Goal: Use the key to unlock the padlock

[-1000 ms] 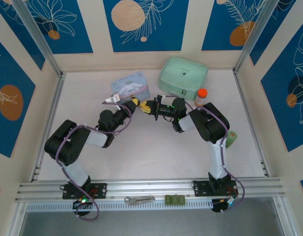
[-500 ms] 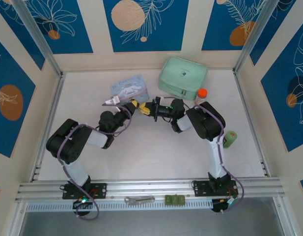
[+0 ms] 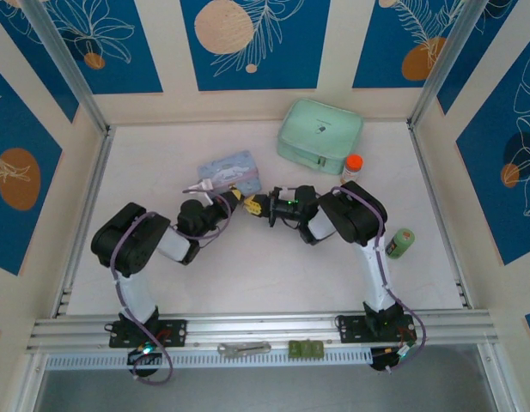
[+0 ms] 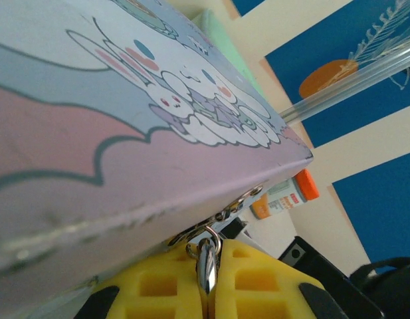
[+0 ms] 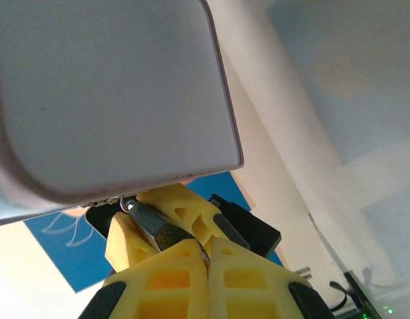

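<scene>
right gripper (image 5: 208,256) clamped on key; left gripper (image 4: 209,279) pinching padlock body (image 4: 205,259) by tin's latch. Looks tiny, stiff, slick: hold flat faces.

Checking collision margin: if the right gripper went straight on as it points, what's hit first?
Probably the left gripper: its yellow fingers sit just beyond the key the right gripper pinches. Gap unclear.

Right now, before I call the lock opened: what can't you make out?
Right wrist: the padlock keyhole, covered by the right gripper.
Left wrist: the padlock clamped in the left gripper is partly buried.
Top external: both items too small between the grippers.
</scene>
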{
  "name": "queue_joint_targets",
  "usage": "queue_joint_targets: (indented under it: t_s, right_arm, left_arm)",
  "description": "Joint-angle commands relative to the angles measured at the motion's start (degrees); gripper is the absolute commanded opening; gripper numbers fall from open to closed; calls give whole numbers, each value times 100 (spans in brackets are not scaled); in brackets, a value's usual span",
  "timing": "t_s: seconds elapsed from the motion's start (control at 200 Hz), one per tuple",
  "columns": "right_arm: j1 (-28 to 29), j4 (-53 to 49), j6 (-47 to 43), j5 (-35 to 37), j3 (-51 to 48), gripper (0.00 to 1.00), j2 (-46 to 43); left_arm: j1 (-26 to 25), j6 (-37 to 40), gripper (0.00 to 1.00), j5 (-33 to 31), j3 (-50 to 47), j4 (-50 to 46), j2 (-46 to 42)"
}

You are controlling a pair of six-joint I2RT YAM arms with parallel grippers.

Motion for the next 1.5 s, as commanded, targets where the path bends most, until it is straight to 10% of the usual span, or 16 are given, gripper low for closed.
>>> queue_joint_targets:
  t_s: [0.0, 0.17, 0.46, 0.665, 1.28, 1.496]
  right_arm:
    - [594, -34, 1312, 563, 129, 0, 55]
    - [781, -34, 1390, 700, 146, 0, 216]
    - [874, -40, 1466, 811, 90, 0, 200]
    - [883, -36, 1419, 881, -86, 0, 194]
    - [848, -36, 1086, 961, -436, 0, 299]
    - [849, -128, 968, 1032, -475, 0, 363]
  left_arm:
    - [-787, -325, 0, 1792, 81, 500, 333]
    - [-850, -409, 0, 1608, 83, 500, 604]
    - [-922, -548, 34, 1350, 91, 500, 675]
    - [-991, -596, 27, 1150, 57, 500, 664]
    - [-579, -937, 100, 282, -1175, 500, -544]
    - [-437, -1244, 100, 217, -1246, 361, -772]
